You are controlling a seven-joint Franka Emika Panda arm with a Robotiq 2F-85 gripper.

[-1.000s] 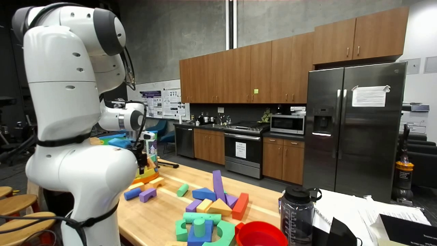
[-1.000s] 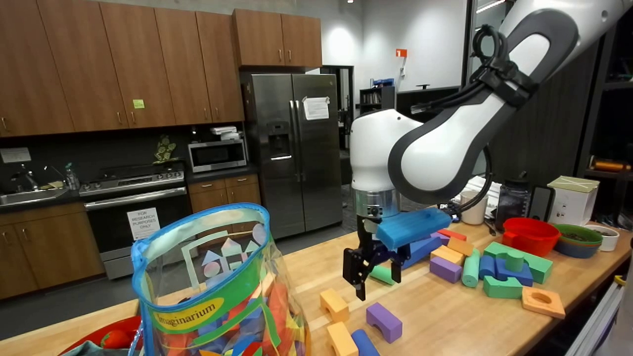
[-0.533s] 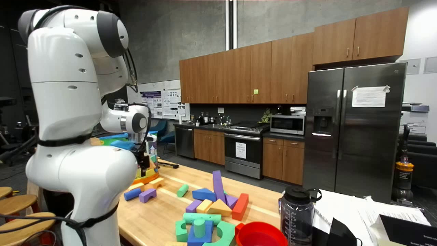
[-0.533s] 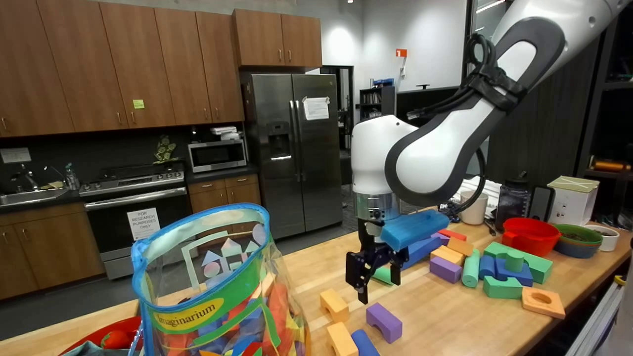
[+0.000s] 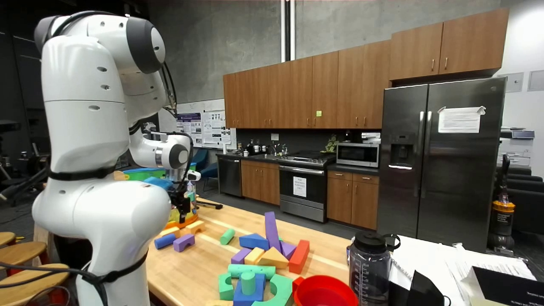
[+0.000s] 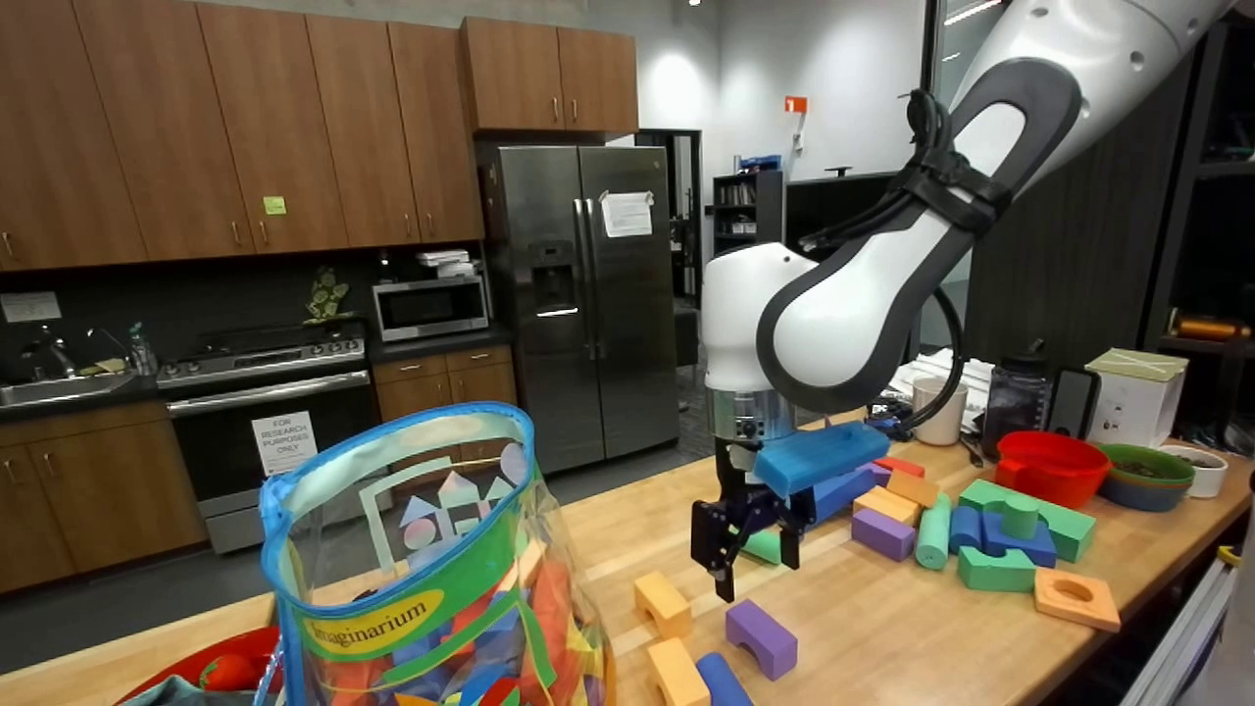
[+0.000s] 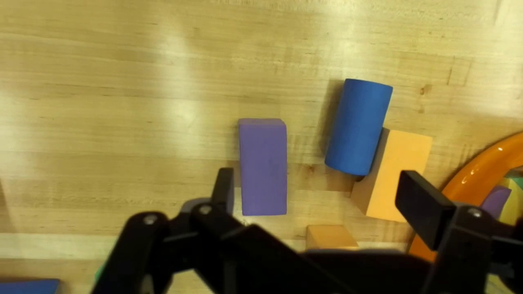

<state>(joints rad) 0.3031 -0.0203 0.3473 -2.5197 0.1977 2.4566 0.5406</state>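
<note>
My gripper (image 7: 318,183) stands open above the table with nothing between its fingers. In the wrist view a purple arch block (image 7: 263,167) lies just inside the left finger (image 7: 224,188). The right finger (image 7: 425,208) covers part of a yellow-orange block (image 7: 398,175), which lies against a blue cylinder (image 7: 359,126). A second orange block (image 7: 330,237) is partly hidden by the gripper body. In an exterior view the gripper (image 6: 758,574) hangs over the purple block (image 6: 762,639), apart from it, with the orange arch (image 6: 664,606) to one side.
A clear toy bag (image 6: 397,618) full of blocks stands close by; its orange base (image 7: 466,183) shows in the wrist view. Farther along are piled blocks (image 6: 882,534), a red bowl (image 6: 1052,471) and a dark bottle (image 5: 369,267). A green cylinder (image 5: 227,236) lies between.
The arm and open gripper have shifted slightly down in both exterior views. The blocks and the bag have stayed where they were.
</note>
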